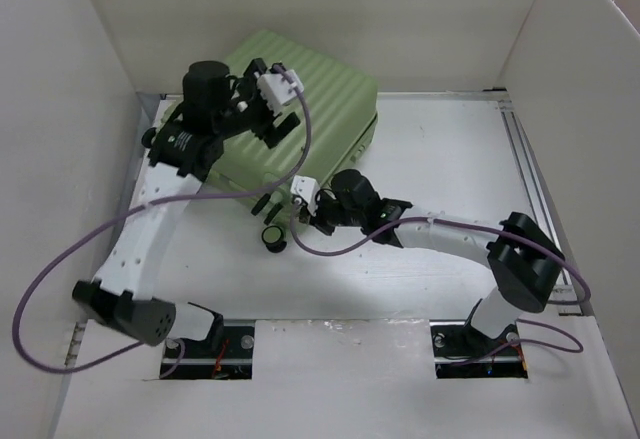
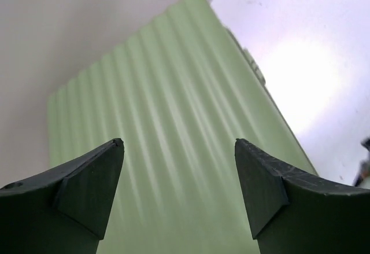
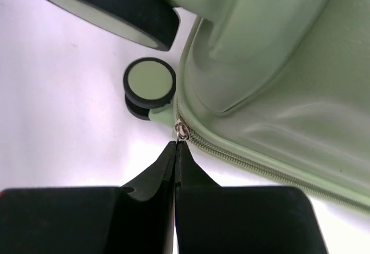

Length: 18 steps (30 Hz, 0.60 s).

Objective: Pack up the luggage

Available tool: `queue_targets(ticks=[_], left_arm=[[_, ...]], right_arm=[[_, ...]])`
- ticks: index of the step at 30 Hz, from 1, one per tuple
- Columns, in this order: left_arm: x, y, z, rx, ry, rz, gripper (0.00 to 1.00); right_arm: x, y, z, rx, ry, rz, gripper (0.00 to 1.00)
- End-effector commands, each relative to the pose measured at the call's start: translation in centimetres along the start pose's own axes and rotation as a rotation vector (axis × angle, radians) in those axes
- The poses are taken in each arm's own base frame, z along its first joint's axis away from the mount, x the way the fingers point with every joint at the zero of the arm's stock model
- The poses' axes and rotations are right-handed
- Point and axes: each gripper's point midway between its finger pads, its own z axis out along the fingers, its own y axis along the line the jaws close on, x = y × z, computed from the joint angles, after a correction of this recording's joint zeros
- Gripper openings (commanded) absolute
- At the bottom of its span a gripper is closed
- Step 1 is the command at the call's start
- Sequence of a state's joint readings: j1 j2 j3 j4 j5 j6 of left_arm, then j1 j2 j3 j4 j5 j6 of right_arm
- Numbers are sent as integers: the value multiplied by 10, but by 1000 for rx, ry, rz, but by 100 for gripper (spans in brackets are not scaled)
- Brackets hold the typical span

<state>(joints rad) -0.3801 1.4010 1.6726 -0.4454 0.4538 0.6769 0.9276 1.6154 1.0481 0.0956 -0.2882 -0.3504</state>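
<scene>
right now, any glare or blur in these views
left wrist: table blown out by glare, luggage ribs soft; right wrist: zipper pull sharp, top wheel blurry, fingers dark; top external: even light, soft shadows

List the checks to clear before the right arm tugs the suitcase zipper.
1. Right gripper shut, tips at the zipper pull: ok.
2. Pull actually pinched between the fingers: cannot tell.
3. Left gripper open above the luggage shell: ok.
4. Left gripper bracing the luggage: no.
5. Wheel beside the pull, apart from the fingers: ok.
6. Zipper track past the pull unobstructed: ok.
</scene>
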Motion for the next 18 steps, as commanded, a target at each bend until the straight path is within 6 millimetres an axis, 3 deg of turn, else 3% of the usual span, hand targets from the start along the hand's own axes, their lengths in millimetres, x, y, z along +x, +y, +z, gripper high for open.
queue_targets(ticks=[1,3,4,6,7,8,9,10,11,15,18], left_arm=[[74,-41,-38,95,244,-138,74],[87,-57,-47,88,261,-191,75],[85,-61,-54,73,245,-204,75],[65,-70,-77,53,151,-195,79],[69,-82,-80,79,134,-198,80],[56,-88,-94,73,76,-174,83],[58,-95,-97,87,67,-175,90],[71,-110,-95,127,91,-193,92],[82,-115,-95,138,123,-195,95],[135,-130,-90,199,347,-210,100],[142,-130,-88,216,404,-208,100]], right_arm=[[-94,26,1,-140,-310,-18,0],[-99,30,2,-163,-336,-3,0],[-90,32,6,-169,-323,14,0],[-89,37,6,-189,-340,42,0],[-82,28,5,-169,-338,63,0],[-79,26,1,-162,-351,93,0],[-73,24,0,-156,-350,113,0],[-75,21,-4,-147,-364,124,0],[-67,18,-4,-140,-357,141,0],[-69,17,-5,-132,-365,160,0],[-70,15,-3,-123,-374,165,0]])
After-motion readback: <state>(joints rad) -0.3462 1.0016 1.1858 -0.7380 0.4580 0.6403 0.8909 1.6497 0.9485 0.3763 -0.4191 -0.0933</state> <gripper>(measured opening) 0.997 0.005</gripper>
